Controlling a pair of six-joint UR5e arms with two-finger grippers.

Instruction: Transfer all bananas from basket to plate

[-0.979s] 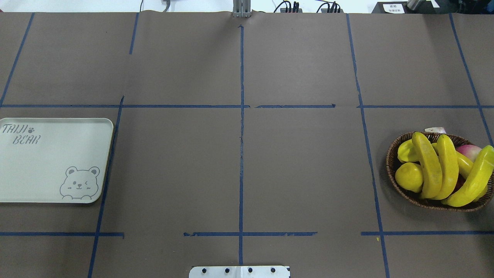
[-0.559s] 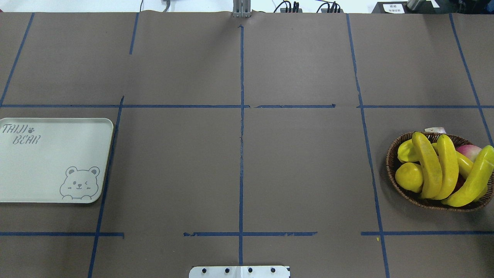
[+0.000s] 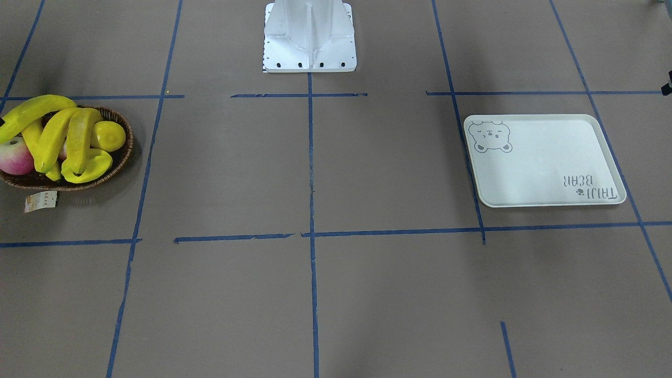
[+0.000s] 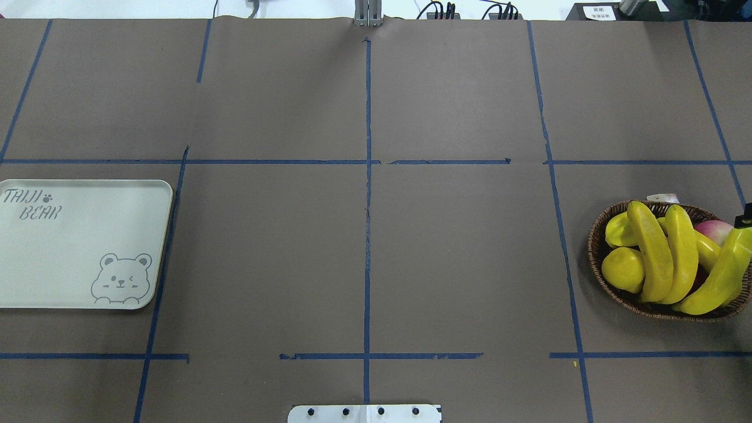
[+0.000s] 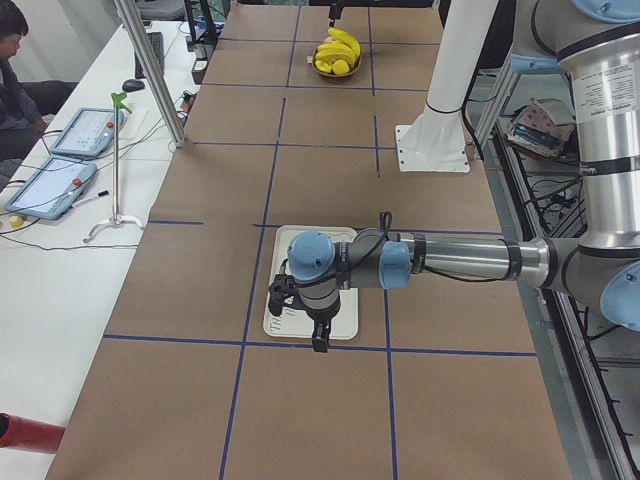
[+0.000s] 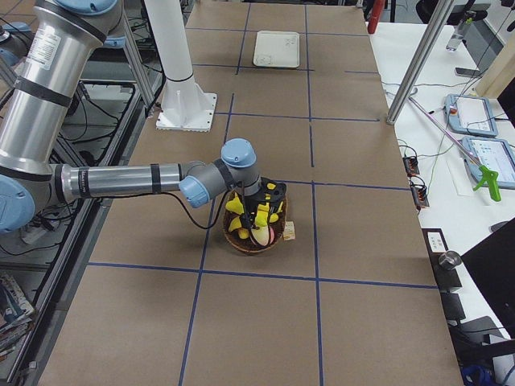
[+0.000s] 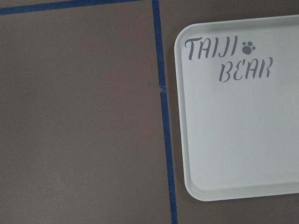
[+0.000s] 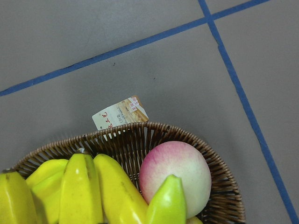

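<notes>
Brown paper gridded with blue tape (image 4: 367,235) covers the table (image 4: 458,264), with the bananas (image 4: 652,258) heaped in the wicker basket (image 4: 593,261) at the robot's right and the cream plate (image 4: 76,258) at its left. The side views add a white bench (image 5: 50,260) with tablets (image 5: 48,187), and show the left gripper (image 5: 297,325) over the plate and the right gripper (image 6: 264,215) over the basket (both open).
</notes>
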